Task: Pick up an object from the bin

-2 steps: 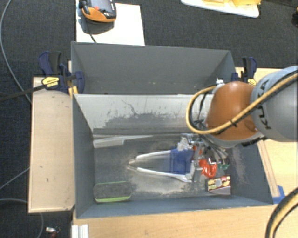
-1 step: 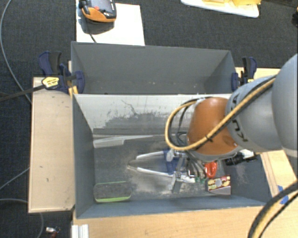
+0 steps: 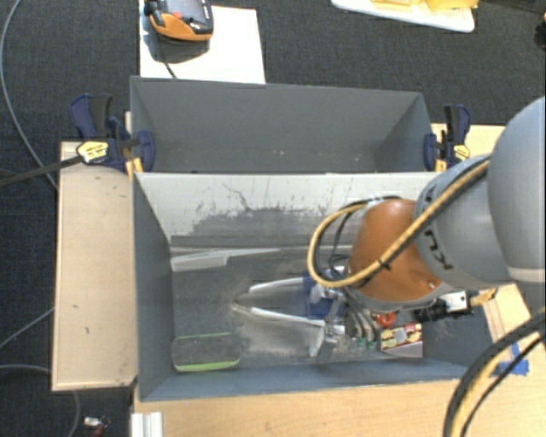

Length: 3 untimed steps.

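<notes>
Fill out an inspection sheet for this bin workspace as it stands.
Surface: grey metal bin, floor scuffed and dusty.
Job's things: clear plastic piece and blue thing at front centre, beside the pincer; none seen held.
Clutter: green-edged sponge front left; red-and-white packet front right, partly under the arm; pale strip mid-left.
Grippers: pincer low in the bin's front right, below the orange cover; open or shut cannot be told.
Cables: yellow-and-black loop on the wrist.
Surroundings: dark carpet; orange-and-black device beyond the bin's far wall.
</notes>
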{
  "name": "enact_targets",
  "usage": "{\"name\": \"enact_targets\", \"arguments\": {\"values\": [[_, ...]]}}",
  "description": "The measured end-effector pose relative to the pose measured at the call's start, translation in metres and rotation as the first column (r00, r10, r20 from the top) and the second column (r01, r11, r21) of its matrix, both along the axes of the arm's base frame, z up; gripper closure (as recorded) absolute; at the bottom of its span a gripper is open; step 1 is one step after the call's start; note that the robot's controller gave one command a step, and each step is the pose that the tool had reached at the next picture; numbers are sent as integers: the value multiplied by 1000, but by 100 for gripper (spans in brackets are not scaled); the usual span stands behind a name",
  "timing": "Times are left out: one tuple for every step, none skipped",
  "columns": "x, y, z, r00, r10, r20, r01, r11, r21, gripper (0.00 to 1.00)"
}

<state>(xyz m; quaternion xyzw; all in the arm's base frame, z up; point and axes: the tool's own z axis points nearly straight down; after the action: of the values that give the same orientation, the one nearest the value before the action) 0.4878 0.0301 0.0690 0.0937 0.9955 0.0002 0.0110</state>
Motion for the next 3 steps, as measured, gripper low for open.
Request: {"name": "enact_targets", "arguments": {"values": [[-10,15,2,991,135,-12,-135,991,4,100],[-10,15,2,991,136,-12,-135,991,4,100],[-11,14,14,991,136,-12,-136,991,4,100]]}}
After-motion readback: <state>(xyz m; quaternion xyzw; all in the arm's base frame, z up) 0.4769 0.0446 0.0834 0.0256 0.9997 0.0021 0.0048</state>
